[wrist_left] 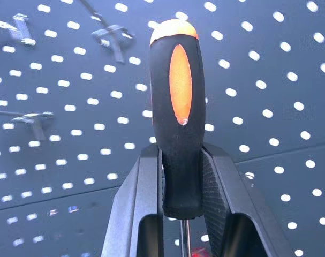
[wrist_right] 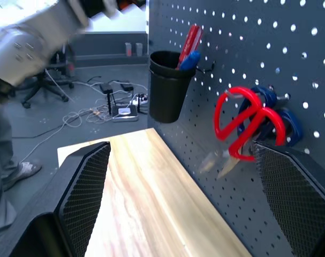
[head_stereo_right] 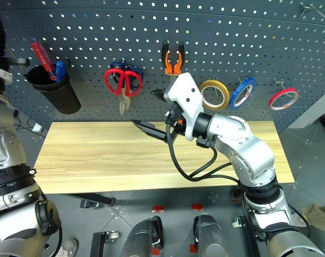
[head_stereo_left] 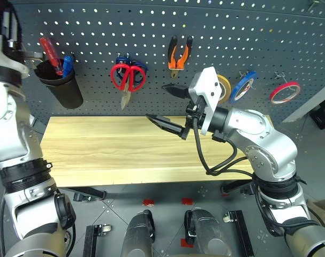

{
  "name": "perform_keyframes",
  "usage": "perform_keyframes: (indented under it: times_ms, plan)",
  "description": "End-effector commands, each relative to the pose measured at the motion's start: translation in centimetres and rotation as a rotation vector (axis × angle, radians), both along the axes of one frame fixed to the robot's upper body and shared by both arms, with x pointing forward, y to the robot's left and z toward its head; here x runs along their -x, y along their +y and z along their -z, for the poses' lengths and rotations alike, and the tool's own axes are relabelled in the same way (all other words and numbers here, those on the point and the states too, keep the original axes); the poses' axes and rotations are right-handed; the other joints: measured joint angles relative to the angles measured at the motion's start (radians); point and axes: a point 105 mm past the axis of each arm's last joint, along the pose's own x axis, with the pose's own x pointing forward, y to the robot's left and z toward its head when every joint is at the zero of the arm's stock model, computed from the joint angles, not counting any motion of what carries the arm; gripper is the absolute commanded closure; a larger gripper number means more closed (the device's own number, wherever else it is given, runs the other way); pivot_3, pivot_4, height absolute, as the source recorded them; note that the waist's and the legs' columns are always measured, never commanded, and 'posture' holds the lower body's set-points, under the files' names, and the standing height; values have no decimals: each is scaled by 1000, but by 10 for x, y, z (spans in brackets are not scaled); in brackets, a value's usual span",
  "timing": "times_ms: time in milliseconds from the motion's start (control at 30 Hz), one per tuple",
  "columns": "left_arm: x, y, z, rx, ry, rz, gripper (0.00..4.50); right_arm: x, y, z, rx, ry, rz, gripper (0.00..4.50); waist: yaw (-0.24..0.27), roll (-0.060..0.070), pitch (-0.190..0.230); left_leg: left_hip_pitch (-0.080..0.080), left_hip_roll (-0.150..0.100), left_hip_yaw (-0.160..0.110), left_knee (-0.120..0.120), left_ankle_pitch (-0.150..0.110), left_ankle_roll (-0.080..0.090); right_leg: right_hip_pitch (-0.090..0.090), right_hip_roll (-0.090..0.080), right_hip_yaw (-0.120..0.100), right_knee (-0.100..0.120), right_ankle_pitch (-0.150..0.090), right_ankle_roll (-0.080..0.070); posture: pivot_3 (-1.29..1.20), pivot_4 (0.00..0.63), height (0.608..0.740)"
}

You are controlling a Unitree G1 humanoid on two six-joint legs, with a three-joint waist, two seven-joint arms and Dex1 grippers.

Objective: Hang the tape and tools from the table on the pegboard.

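Gripping the screwdriver point(wrist_left: 175, 123) by the lower end of its orange-and-black handle, the left gripper point(wrist_left: 182, 176) had its two fingers pinched on either side of the handle, whose rounded cap pointed up, across the direction of the fingers. The handle's long axis ran crosswise to the gripper, with the thin shaft pointing down below the fingers. Bare metal hooks point(wrist_left: 111, 40) stood out of the pegboard just beyond the cap and to one side.

On the pegboard, the red-handled scissors point(head_stereo_left: 128, 77) and the pliers point(head_stereo_left: 179, 53) already hung side by side, with the black cup point(head_stereo_left: 60, 83) to the left of the scissors. The red tape point(head_stereo_left: 284, 92) hung at the far right of the pegboard, beyond the yellow roll point(head_stereo_left: 224, 88) and the blue roll point(head_stereo_left: 243, 85). The bench point(head_stereo_left: 114, 150) lay below the pegboard with no tool left on it.

The right gripper point(head_stereo_left: 167, 107) hovered above the bench with its fingers spread wide and nothing between them, below the pliers. By this reading, the screwdriver was the last item to go up, and the left arm, holding it, was the one placed to do so.
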Motion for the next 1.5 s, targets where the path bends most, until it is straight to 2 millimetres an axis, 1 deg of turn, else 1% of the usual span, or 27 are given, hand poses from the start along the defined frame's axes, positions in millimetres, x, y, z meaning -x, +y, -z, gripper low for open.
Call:
perform_keyframes:
  times_ms: [33, 167, 267, 333, 367, 533, 567, 633, 667, 700, 733, 767, 833, 900, 1000, 1033, 1100, 1200, 1267, 1367, 1467, 1500]
  plan:
    - [0, -2, -7, -39, -62, -16, 3903, 5, 3, -13, -27, -66, -3, 0, -5, 0, -1, 0, 0, 0, 0, 0, 0, 0, 0, 0, 0, 0, 0, -205, 160, 740]
    - [-9, 0, 6, -33, -39, -20, 3903, 7, 6, -13, -33, -65, -9, 0, -7, 0, -2, 0, 1, 0, 0, 0, 0, -1, 1, 0, 1, 0, 0, -215, 160, 740]
    - [-11, 8, 18, -23, -21, -63, 3903, 7, 8, -14, -40, -59, -7, 0, -7, 0, -3, 0, 1, 1, 1, 0, 0, -1, 1, 0, 1, 0, 0, -215, 160, 740]
    - [-12, 14, 25, 13, -18, -74, 3183, 7, 8, -14, -42, -57, -6, 0, -7, 0, -5, 0, 1, 1, 1, 0, 0, -1, 0, 0, 1, 0, 0, -213, 162, 740]
    - [-12, 14, 28, 19, -20, -69, 3005, 7, 9, -13, -41, -56, -6, 0, -7, 0, -6, 0, 1, 1, 1, 0, 0, -1, 0, 0, 1, 0, 0, -213, 162, 740]
    - [-7, 7, 28, 30, -49, -44, 1465, 7, 8, -11, -30, -56, -4, 0, -8, -1, -8, 0, 1, 0, 2, 0, 0, 0, 0, 0, 2, 0, 0, -215, 164, 740]
    - [-3, -1, 25, 18, -70, -22, 1155, 6, 7, -10, -29, -64, 5, 0, -8, -1, -8, 0, 1, 0, 2, 0, 0, 0, 0, 0, 2, 0, 0, -217, 164, 740]
    - [3, -15, 22, -15, -91, 11, 1155, 4, 6, -10, -28, -73, 18, 0, -9, -1, -8, 0, 1, 0, 3, 0, 0, 0, 0, 1, 3, 0, 0, -217, 164, 740]
    - [3, -30, 25, -71, -75, 44, 1155, 3, 5, -9, -29, -73, 25, 0, -10, -1, -9, 0, 1, 0, 3, 0, 0, 0, 0, 2, 3, 0, 0, -211, 162, 740]
    - [3, -45, 33, -104, -41, 84, 1155, 1, 3, -8, -28, -72, 34, 0, -11, -1, -10, 0, 1, 0, 3, 0, 0, 0, 0, 2, 3, 0, 0, -211, 162, 740]
    - [3, -55, 42, -117, -2, 117, 1155, 0, 2, -7, -27, -71, 40, 0, -11, 0, -14, 0, 1, 0, 3, 0, 0, 0, 0, 2, 3, 0, 0, -208, 162, 740]
    - [3, -60, 52, -117, 35, 137, 1155, -1, 1, -5, -25, -71, 45, 0, -11, 0, -19, 0, 1, 0, 3, 0, 0, 0, 0, 2, 3, 0, 0, -210, 163, 740]
    - [6, -58, 64, -84, 86, 134, 1155, -1, 0, -4, -19, -74, 50, 0, -13, 1, -28, 0, 0, 0, 2, 0, 0, 0, 0, 3, 2, 0, 0, -214, 164, 740]
    - [9, -49, 84, -33, 166, 97, 1155, -4, -4, -1, -14, -74, 69, 0, -21, 1, -31, 1, 1, 0, 3, 0, 0, 0, 0, 3, 3, 0, 0, -211, 163, 740]
    - [3, -28, 133, 95, 433, -8, 1155, -16, -16, 6, 0, -86, 160, 0, -27, 1, -35, 3, 1, 0, 3, 0, 0, 0, 0, 3, 8, 0, 0, -208, 162, 740]
    - [3, -22, 144, 127, 493, -47, 1155, -20, -21, 10, 5, -81, 189, 0, -27, 1, -35, 3, 1, 0, 3, 0, 0, 0, 0, 4, 10, 0, 0, -208, 162, 740]
    - [8, -17, 156, 124, 548, -100, 1155, -25, -31, 22, -5, -71, 232, 0, -26, 0, -37, 4, 1, -2, 4, 2, 1, 0, 0, 3, 13, 0, 0, -196, 154, 740]
    - [16, -12, 165, 169, 557, -82, 1155, -29, -44, 44, -59, -47, 288, 0, -23, 1, -45, 4, 1, -2, 5, 3, 0, 0, 0, 4, 15, 0, 0, -189, 144, 740]
    - [19, -9, 174, 184, 578, -69, 1155, -36, -55, 65, -97, 1, 352, 0, -20, 1, -56, 4, 0, -2, 5, 3, 0, 0, 0, 4, 15, 0, 0, -186, 137, 740]
    - [24, -6, 194, 212, 623, -76, 1155, -54, -85, 98, -175, 75, 550, 0, -19, 3, -74, 4, 0, -2, 5, 3, 0, 0, 0, 4, 15, 0, 0, -178, 124, 740]
    - [27, -2, 206, 251, 643, -88, 1155, -65, -105, 120, -146, 49, 682, 0, -20, 3, -84, 5, -1, -1, 6, 3, 1, 1, 0, 6, 16, 0, -1, -171, 112, 740]
    - [28, 1, 214, 292, 661, -96, 1155, -71, -119, 135, -140, 82, 754, 0, -20, 3, -86, 5, 0, -1, 6, 3, 1, 1, 0, 5, 16, 1, -1, -165, 108, 740]
